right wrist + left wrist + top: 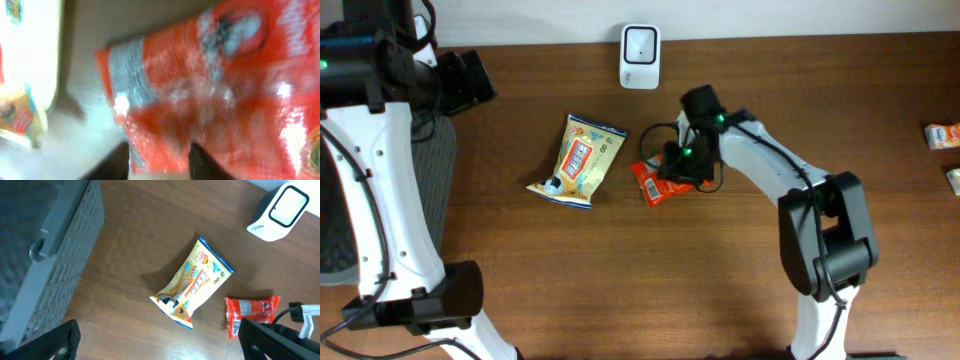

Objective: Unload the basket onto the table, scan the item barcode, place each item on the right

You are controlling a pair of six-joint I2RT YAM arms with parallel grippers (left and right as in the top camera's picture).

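One red packet and one yellow bag lay before the one scanner. Jaws of left gripper were spread wide. For right gripper, at the packet, couldn't tell.

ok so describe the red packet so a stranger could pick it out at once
On the wooden table, look in front of the white scanner at the far edge. Two snack packs lie there side by side; the red packet is the smaller one on the right, under the right gripper, not the yellow bag.

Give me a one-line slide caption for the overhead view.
Right gripper poised over the red packet, yellow snack bag lying beside it, white scanner at the top of frame.
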